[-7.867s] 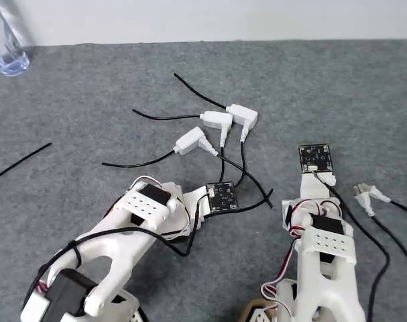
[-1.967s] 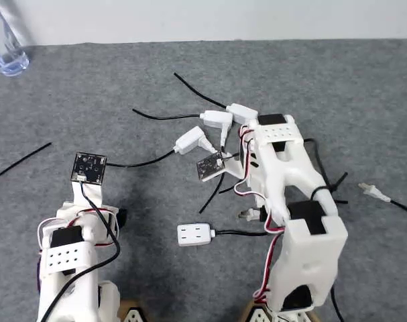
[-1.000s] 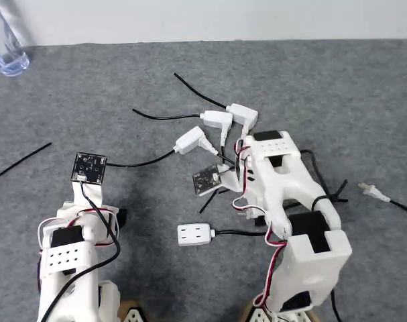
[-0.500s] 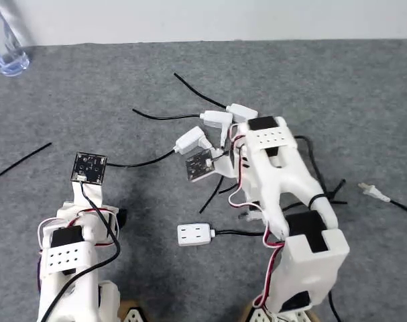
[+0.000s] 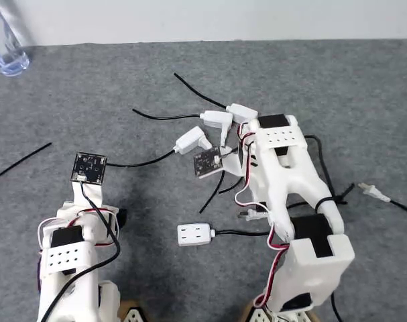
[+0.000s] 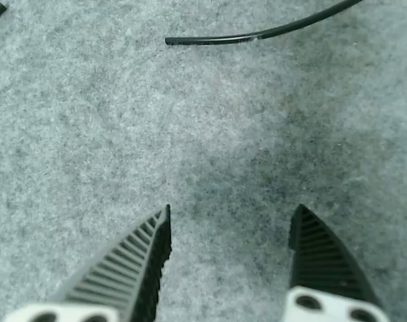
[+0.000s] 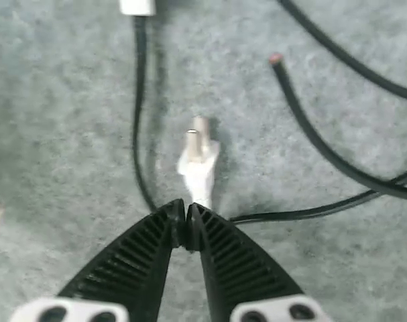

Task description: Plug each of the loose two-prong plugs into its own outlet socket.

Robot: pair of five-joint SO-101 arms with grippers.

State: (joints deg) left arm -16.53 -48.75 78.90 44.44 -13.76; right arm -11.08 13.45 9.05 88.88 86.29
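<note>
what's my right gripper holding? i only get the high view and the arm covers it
observer: right gripper is shut on a white plug, pinched at its cable end
operator: which way are the prongs
observer: prongs point straight away from the gripper
operator: and the left gripper
observer: left gripper is open above bare mat, a black cable end lies ahead of it

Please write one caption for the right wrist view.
Right gripper shut on a white two-prong plug, black cables around.
</note>
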